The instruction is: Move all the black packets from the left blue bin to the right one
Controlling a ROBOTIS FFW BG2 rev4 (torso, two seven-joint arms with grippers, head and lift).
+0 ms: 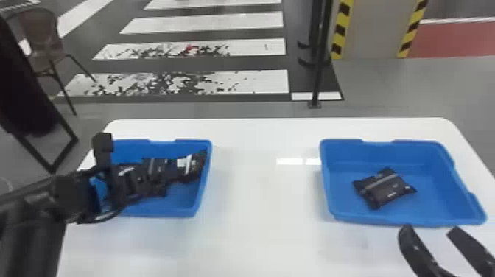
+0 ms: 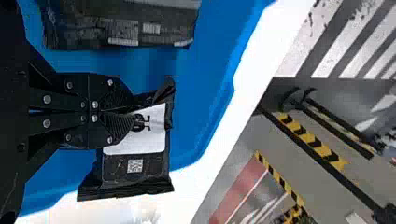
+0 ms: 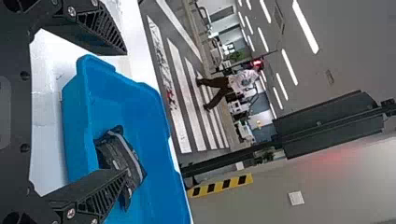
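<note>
At the left blue bin (image 1: 162,213), my left gripper (image 1: 172,172) is over the bin's inside, beside the right wall. In the left wrist view the left gripper (image 2: 131,119) is shut on a black packet (image 2: 135,168) with a white label; the same packet (image 1: 191,166) is by the right wall in the head view. Another black packet (image 2: 121,28) lies in that bin. One black packet (image 1: 386,187) rests on the floor of the right blue bin (image 1: 405,221). My right gripper (image 1: 429,231) stands open in front of that bin; its fingers are apart in the right wrist view (image 3: 125,112).
Both bins stand on a white table (image 1: 257,206), with a wide stretch of tabletop between them. Beyond its far edge are a black pole (image 1: 319,66) and a chair (image 1: 42,40). The left forearm crosses the left bin's left side.
</note>
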